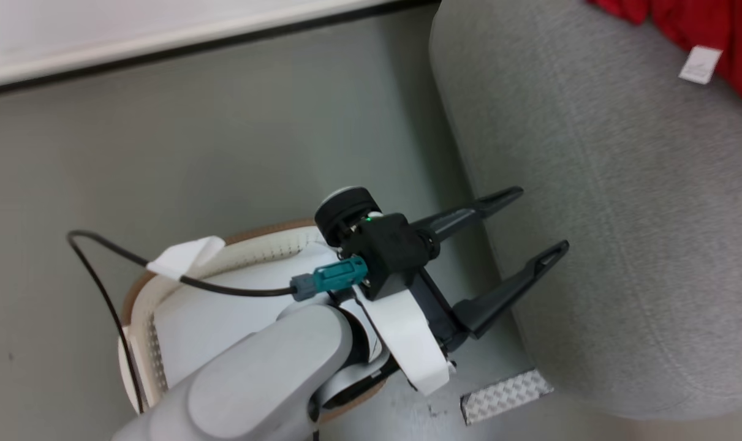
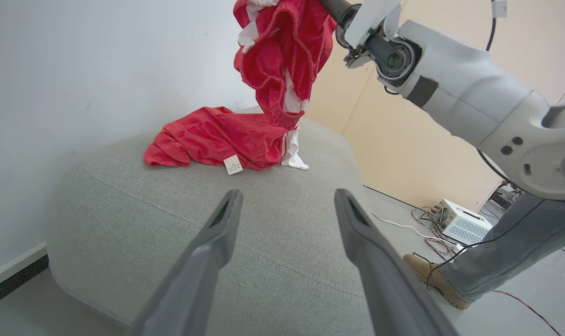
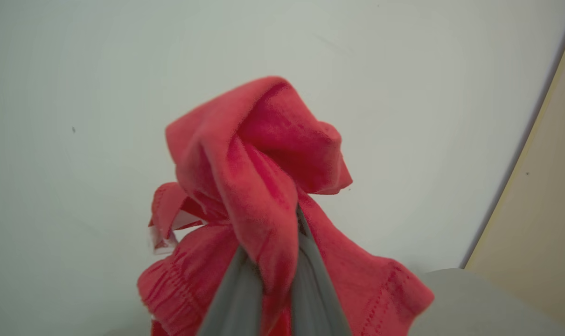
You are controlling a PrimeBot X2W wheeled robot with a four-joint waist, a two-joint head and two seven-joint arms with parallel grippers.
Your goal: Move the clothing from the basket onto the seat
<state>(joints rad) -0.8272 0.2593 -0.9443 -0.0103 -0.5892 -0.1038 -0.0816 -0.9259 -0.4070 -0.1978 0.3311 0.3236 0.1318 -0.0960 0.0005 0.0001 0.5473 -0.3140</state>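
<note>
The red clothing (image 2: 217,140) lies partly on the grey seat (image 2: 273,242), its white label tag (image 2: 233,164) at the front. Its upper part (image 2: 282,56) hangs in the air from my right gripper (image 3: 277,252), which is shut on a fold of it (image 3: 263,177). My left gripper (image 1: 542,219) is open with nothing between its fingers, over the seat's near edge and above the basket (image 1: 144,318). In the left wrist view the left gripper (image 2: 287,196) points at the seat. A red edge of the clothing (image 1: 701,24) shows at the top right of the head view.
A white tag on a black cable shows over the basket's brown rim. A person's leg and shoe (image 2: 431,275) stand right of the seat, by a white box (image 2: 464,226) with cables. A metal tread plate (image 1: 505,395) lies on the floor.
</note>
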